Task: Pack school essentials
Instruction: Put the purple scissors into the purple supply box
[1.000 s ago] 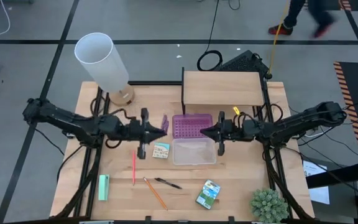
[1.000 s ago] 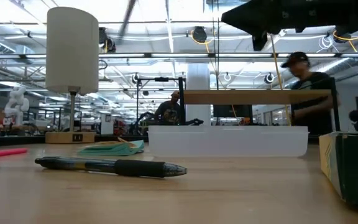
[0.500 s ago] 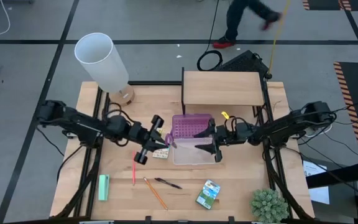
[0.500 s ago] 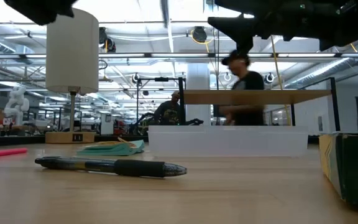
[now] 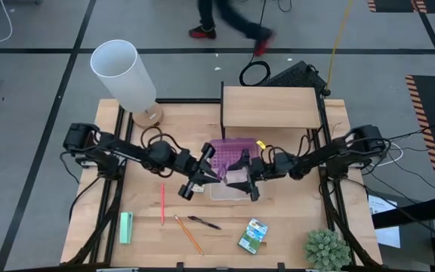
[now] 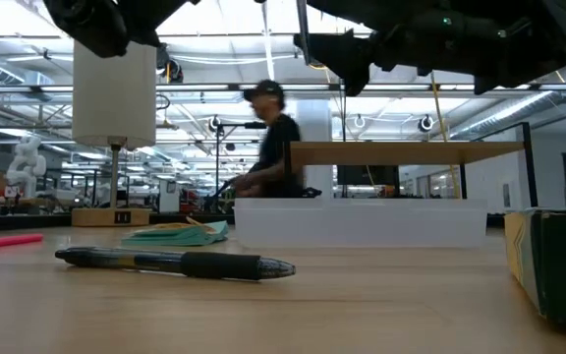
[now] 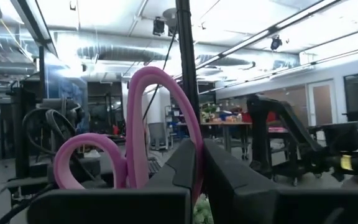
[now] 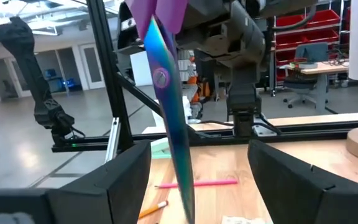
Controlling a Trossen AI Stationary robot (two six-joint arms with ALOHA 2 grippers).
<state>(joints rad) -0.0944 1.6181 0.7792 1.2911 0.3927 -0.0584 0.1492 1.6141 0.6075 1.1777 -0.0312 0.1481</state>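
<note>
Bright overhead lighting (passer-by blurred).

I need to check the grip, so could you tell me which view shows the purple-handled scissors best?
The left wrist view: the left gripper's fingers are shut on the purple-handled scissors at the side of the larger loop. The right wrist view shows the iridescent blades hanging point-down and only part of the purple handles. The high view shows a small purple patch above the case. The low view shows none.

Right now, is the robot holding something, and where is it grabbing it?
Yes: the left gripper holds the purple-handled scissors by the larger handle loop, blades hanging down. The right gripper is open, holding nothing.
</note>
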